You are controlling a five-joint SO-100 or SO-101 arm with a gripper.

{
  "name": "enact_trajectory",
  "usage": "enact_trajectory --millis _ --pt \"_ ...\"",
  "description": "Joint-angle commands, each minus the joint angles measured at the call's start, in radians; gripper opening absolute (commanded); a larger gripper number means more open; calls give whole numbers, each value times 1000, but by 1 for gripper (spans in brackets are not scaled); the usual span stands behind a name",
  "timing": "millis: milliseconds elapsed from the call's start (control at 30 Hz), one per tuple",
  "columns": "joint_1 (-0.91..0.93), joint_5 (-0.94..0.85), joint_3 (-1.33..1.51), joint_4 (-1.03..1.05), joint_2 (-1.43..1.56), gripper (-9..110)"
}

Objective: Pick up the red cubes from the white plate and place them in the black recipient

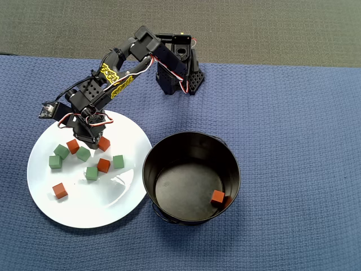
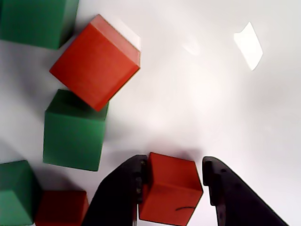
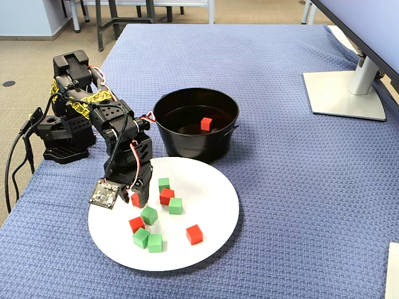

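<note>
The white plate (image 1: 84, 210) (image 3: 212, 199) holds several red cubes and green cubes. My gripper (image 1: 100, 140) (image 2: 174, 162) (image 3: 138, 198) is down on the plate's far side, open. Its jaws straddle one red cube (image 2: 171, 193) (image 1: 104, 143) (image 3: 134, 200): the left finger touches it and a narrow gap shows on the right. Other red cubes lie at the plate's left (image 1: 73, 146), middle (image 1: 104, 165) and front left (image 1: 59, 191). The black recipient (image 1: 148, 166) (image 3: 187, 146) stands right of the plate in the overhead view, with one red cube (image 1: 218, 197) (image 3: 206, 124) inside.
Green cubes (image 1: 83, 153) (image 1: 118, 161) (image 1: 54, 162) lie among the red ones; one green cube (image 2: 75, 129) sits just left of my jaws. The arm's base (image 1: 177, 73) stands behind the plate. A monitor stand (image 3: 346, 93) is at the far right on the blue cloth.
</note>
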Motion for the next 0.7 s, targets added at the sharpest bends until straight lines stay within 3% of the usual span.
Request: enact_trajectory --millis 0,167,267,333,667 --pt "-6 26 -41 -3 48 2" --pt "-9 44 -23 -15 72 1" --pt "-14 31 2 -20 83 20" --pt "-15 28 14 -26 91 23" --pt "-44 80 48 -26 112 21"
